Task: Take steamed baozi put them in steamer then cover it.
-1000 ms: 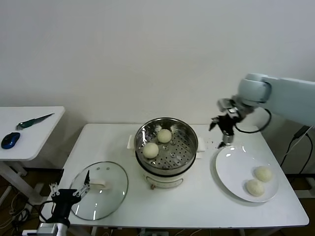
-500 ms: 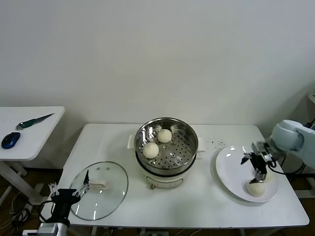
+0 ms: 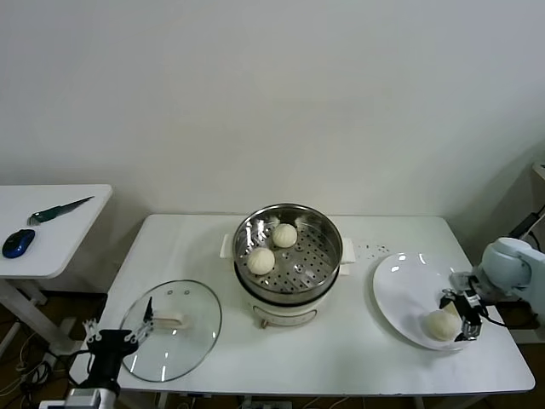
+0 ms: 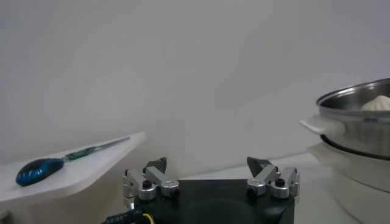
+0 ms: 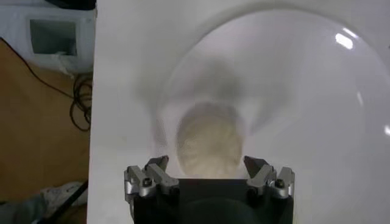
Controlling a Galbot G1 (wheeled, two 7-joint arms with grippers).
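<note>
The steel steamer (image 3: 327,228) stands mid-table on its white base and holds two baozi (image 3: 284,235) (image 3: 261,260). A white plate (image 3: 398,290) lies to its right with one baozi (image 3: 441,325) in plain sight; a second one there is only partly visible. My right gripper (image 3: 462,317) is low over the plate's right side, open. In the right wrist view its jaws (image 5: 207,163) stand apart on either side of a baozi (image 5: 209,141) without touching it. The glass cover (image 3: 174,341) lies flat at front left. My left gripper (image 3: 107,339) is open and idle by the cover's left edge.
A side table (image 3: 60,204) on the left holds a blue mouse (image 3: 18,243) and a green-handled tool (image 3: 58,209). The left wrist view shows the steamer (image 4: 356,115) off to one side and the mouse (image 4: 36,171). The table's right edge is close to the right gripper.
My right arm has swung from above the plate's far edge beside the steamer down to the plate's right side, and the gripper now straddles a baozi. The left arm has not moved.
</note>
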